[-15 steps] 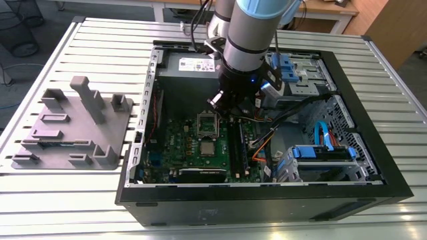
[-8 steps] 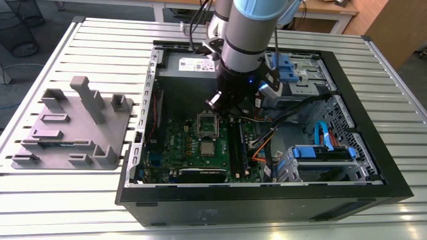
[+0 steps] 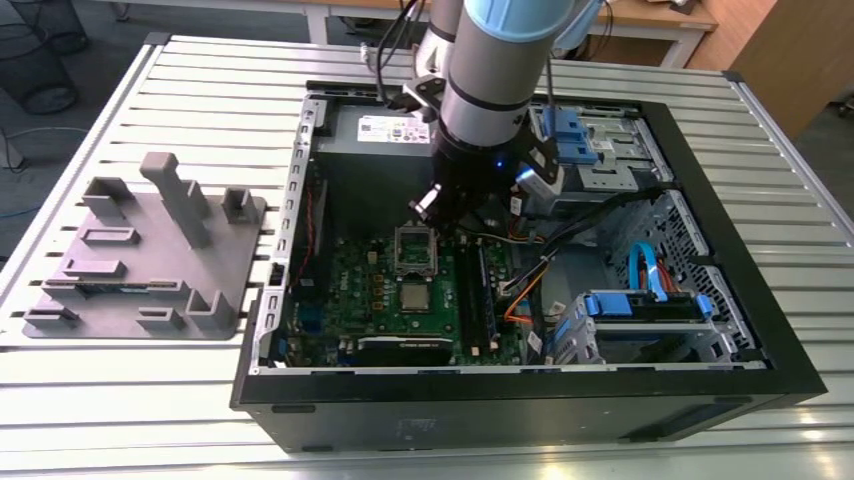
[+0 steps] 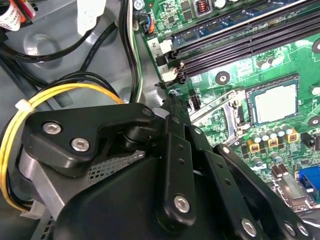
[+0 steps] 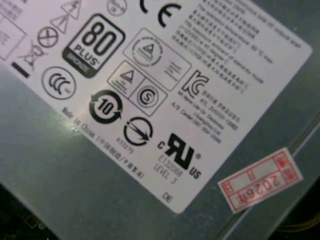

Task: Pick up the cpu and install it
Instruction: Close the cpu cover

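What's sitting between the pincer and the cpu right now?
In the exterior view, the hollow silver metal frame sits between the pincer and the cpu.

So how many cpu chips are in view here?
1. The cpu sits in the motherboard socket, next to the raised silver frame; the arm may hide others.

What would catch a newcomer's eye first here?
The arm reaches down into the open black case on the slatted table, near the middle of the exterior view. On the green board inside lies the silver cpu, also seen in the second wrist view. A grey fixture sits at the exterior view's left.
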You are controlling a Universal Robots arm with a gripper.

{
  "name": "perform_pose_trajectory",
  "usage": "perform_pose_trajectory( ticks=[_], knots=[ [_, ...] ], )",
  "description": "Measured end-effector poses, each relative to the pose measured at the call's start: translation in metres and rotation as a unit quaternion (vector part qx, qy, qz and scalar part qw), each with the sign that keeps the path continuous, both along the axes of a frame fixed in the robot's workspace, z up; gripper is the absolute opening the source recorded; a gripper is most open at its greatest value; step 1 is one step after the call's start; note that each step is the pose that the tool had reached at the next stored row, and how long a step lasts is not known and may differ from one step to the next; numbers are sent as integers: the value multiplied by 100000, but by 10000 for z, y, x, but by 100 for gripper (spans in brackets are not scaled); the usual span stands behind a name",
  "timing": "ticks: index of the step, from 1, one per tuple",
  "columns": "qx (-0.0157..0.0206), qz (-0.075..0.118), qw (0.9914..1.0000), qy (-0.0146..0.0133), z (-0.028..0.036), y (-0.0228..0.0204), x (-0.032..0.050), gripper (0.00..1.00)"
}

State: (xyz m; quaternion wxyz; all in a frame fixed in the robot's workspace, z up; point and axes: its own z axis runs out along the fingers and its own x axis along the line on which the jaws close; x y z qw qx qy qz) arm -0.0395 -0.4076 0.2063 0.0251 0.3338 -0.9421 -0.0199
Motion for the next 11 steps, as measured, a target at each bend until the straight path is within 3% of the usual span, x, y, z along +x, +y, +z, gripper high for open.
perform_pose_trajectory(
  ticks=[11],
  knots=[
    [1, 9, 100000, 5, 44, -38, -1, 11]
  ],
)
